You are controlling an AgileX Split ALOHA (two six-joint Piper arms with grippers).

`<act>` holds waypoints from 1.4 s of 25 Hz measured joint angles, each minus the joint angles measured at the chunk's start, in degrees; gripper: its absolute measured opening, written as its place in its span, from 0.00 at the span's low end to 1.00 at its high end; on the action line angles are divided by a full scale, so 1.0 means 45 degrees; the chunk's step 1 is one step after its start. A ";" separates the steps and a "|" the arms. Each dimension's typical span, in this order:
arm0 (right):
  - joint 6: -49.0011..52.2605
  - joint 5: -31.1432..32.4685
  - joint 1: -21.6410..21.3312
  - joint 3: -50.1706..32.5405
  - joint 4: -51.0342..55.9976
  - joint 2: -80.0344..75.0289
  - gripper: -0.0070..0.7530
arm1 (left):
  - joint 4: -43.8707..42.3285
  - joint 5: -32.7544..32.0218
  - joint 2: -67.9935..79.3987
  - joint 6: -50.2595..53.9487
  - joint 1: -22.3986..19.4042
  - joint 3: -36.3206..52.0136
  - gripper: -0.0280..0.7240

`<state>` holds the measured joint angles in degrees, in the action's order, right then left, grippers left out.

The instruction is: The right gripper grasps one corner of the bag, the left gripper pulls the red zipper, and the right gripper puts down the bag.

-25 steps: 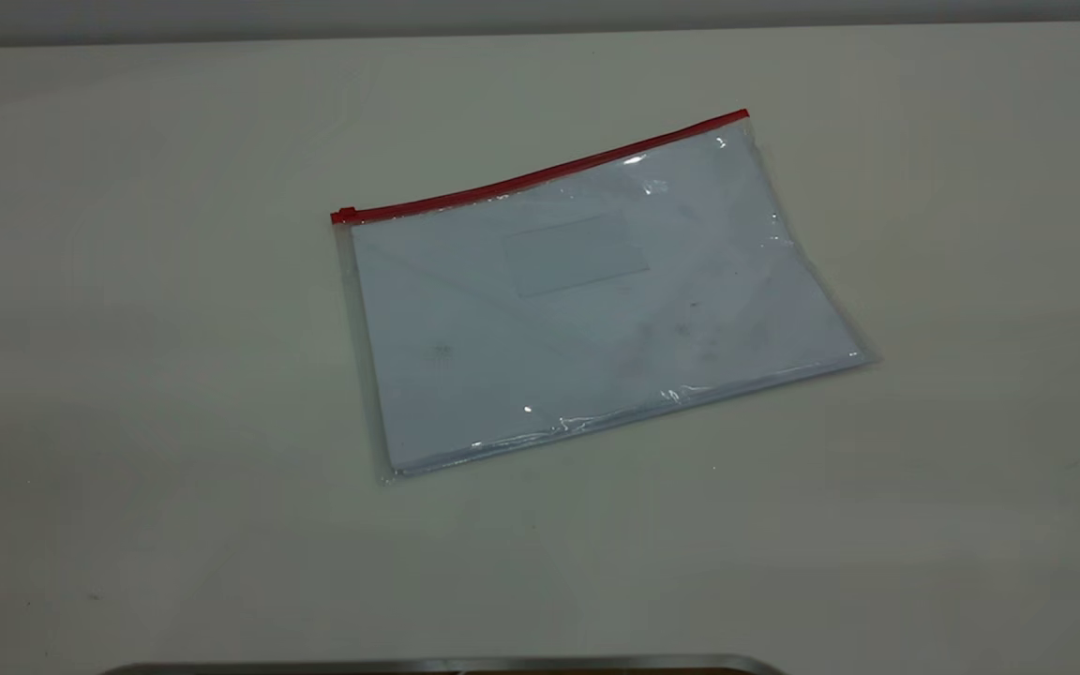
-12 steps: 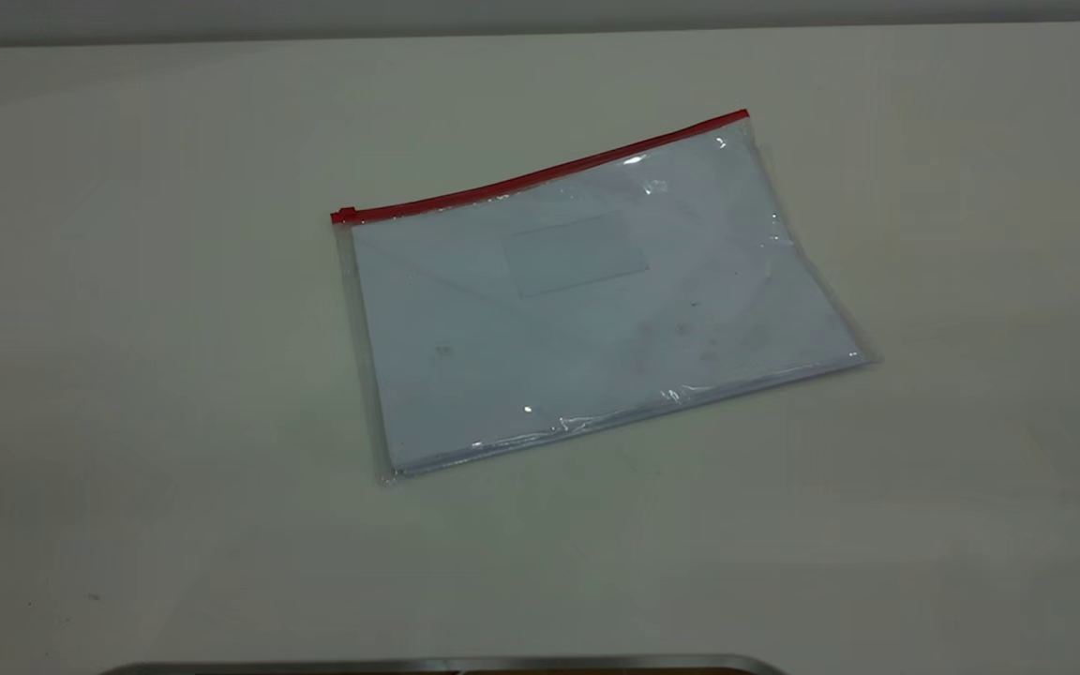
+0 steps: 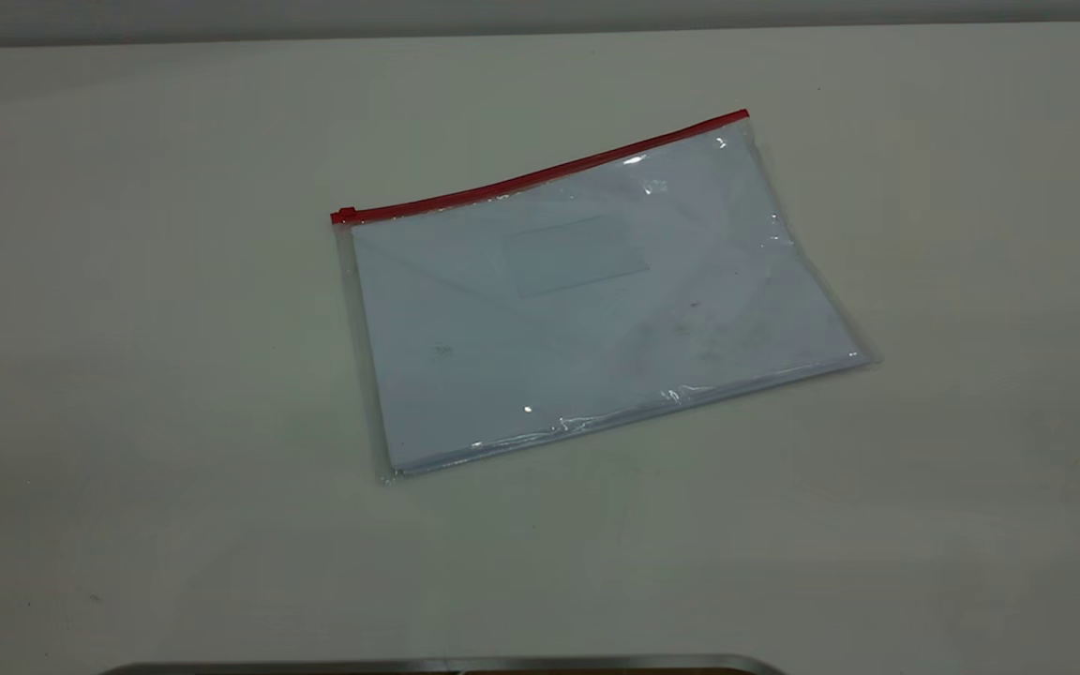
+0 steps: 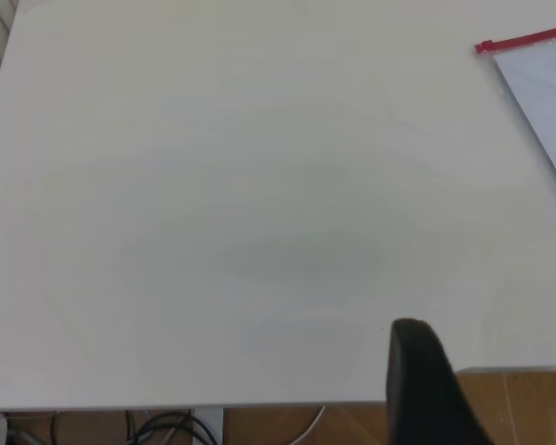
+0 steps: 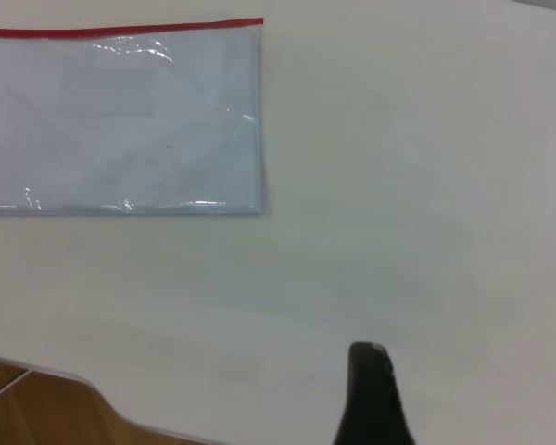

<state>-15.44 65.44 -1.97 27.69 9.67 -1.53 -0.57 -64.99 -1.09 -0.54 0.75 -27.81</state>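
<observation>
The bag (image 3: 587,300) lies flat on the white table, with white sheets showing through it. The red zipper (image 3: 540,173) runs along its far long edge, and the slider tab (image 3: 345,216) sits at the left end. Neither gripper shows in the exterior view. In the left wrist view, my left gripper (image 4: 491,380) is open and empty over the table's edge, far from the bag's corner (image 4: 547,93). In the right wrist view, my right gripper (image 5: 417,408) shows one black finger (image 5: 371,394) with bare table on both sides. It is well away from the bag (image 5: 120,120).
A metal strip (image 3: 446,666) runs along the near edge in the exterior view. The table's edge (image 4: 259,406) shows in the left wrist view, with wooden floor and cables (image 4: 167,428) below it. The table's edge also shows in the right wrist view (image 5: 56,375).
</observation>
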 joint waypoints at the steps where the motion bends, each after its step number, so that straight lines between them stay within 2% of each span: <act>1: 0.0000 0.0000 0.0000 0.0000 0.0000 0.0000 0.76 | 0.0000 0.0000 0.0000 0.0000 0.0000 0.0000 0.61; 12: 0.0030 -0.0015 0.0000 0.0000 -0.0030 0.0549 0.76 | 0.0000 0.0000 0.0000 0.0000 0.0000 0.0000 0.61; 20: 0.1431 -0.0061 0.0000 0.0000 -0.1119 0.0549 0.76 | 0.0000 0.0000 0.0000 0.0021 0.0000 0.0000 0.61; 35: 0.1507 -0.0090 0.0000 0.0000 -0.1171 0.0549 0.76 | 0.0000 0.0000 0.0000 0.0021 0.0000 0.0000 0.61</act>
